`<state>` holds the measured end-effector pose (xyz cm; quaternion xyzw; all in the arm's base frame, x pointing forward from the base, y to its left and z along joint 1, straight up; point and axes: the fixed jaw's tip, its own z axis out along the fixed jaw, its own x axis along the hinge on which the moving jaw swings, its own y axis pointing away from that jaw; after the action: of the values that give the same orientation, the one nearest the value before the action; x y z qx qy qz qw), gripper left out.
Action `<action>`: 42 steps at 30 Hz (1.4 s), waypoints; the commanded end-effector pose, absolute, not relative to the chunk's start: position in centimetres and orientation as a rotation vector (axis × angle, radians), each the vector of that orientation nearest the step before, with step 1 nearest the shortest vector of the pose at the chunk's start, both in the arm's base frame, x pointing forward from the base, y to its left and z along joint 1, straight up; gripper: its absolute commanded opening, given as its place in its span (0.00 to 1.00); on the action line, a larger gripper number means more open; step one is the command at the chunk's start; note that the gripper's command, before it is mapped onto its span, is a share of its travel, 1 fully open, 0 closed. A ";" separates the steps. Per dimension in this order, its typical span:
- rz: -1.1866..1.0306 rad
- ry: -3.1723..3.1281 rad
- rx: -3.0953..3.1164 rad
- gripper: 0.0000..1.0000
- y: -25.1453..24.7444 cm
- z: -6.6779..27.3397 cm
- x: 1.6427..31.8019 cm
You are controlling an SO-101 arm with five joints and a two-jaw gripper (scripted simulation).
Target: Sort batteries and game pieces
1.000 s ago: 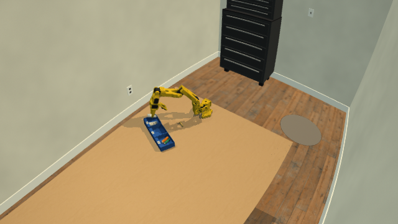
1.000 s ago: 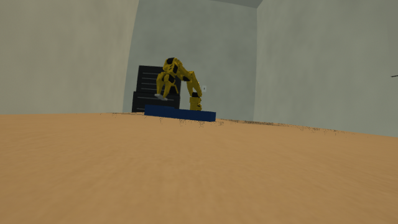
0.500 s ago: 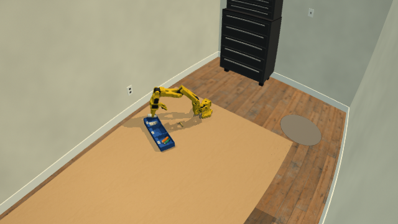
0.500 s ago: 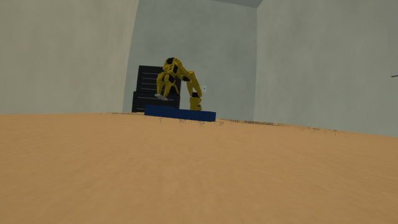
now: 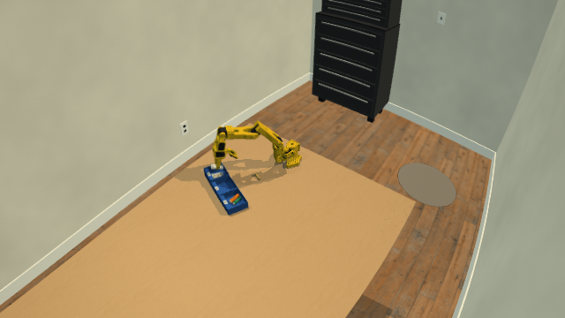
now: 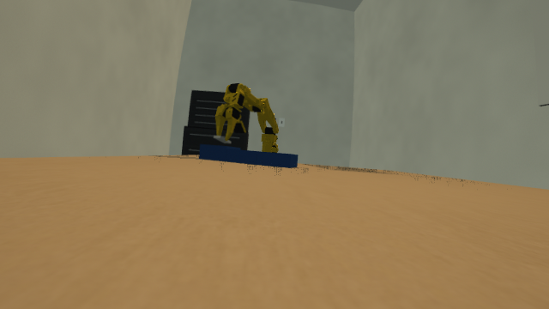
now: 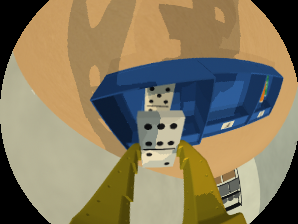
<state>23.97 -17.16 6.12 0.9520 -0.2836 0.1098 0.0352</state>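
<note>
My gripper (image 7: 160, 156) is shut on a white domino with black dots (image 7: 160, 135) and holds it just above the far end compartment of the blue bin tray (image 5: 225, 189). A second domino (image 7: 160, 98) lies inside that compartment, below the held one. In the top view the gripper (image 5: 217, 166) hangs over the tray's far end. Orange and green batteries (image 5: 235, 199) lie in the tray's near compartment; they show in the wrist view (image 7: 265, 90) at the right. The bin marks are too small to read. In the exterior view the held domino (image 6: 222, 139) hangs above the tray (image 6: 248, 157).
A small tan object (image 5: 257, 177) lies on the table to the right of the tray, near the arm's base (image 5: 289, 155). A black drawer cabinet (image 5: 355, 53) stands on the floor at the back. A round grey mat (image 5: 426, 184) lies on the floor to the right.
</note>
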 end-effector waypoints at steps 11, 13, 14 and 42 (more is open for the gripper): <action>0.441 -0.865 2.889 0.00 -17.7 7.3 24.2; 0.441 -0.865 2.889 0.00 -17.7 7.3 24.2; 0.441 -0.865 2.889 0.00 -17.7 7.3 24.2; 0.441 -0.865 2.889 0.00 -17.8 5.7 24.3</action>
<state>23.84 -17.08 3.62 0.9528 -0.2838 0.1024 0.0328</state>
